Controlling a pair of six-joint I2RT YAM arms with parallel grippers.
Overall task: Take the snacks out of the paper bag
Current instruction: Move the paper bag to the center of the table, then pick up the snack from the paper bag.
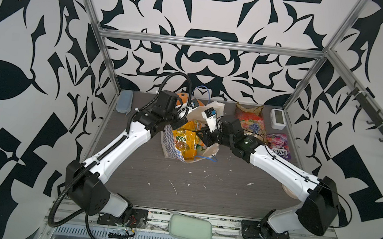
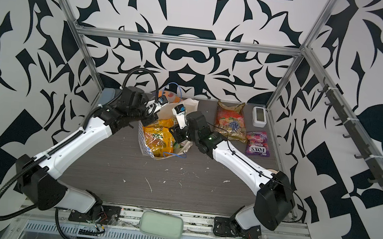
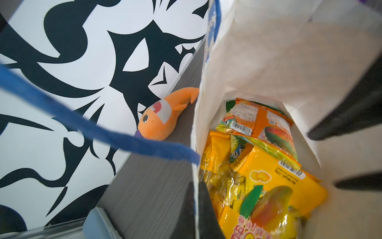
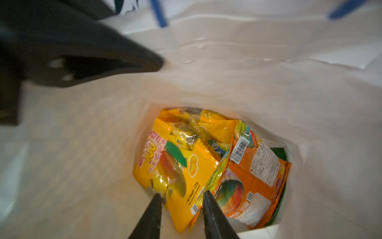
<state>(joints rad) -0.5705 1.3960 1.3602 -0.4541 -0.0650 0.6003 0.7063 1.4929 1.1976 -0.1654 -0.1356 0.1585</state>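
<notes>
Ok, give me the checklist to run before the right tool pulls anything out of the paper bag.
1. Rim clamped by left tool, paper bag mouth open: ok.
2. Reach: right tool inside the bag, above the yellow packet: ok.
3. Grip: right tool shut on that packet: not ok, jaws apart.
4. Only one packet between the jaws: cannot tell; orange packet edge lies close.
5. Nearest blue cord handle away from the right tool: ok.

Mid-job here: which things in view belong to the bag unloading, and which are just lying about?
Job: paper bag, yellow packets and orange packet inside it, fruit-print bag, purple FOX'S packet.
Lying about: orange plush toy, pale green pouch, small white device, blue-grey case.
</notes>
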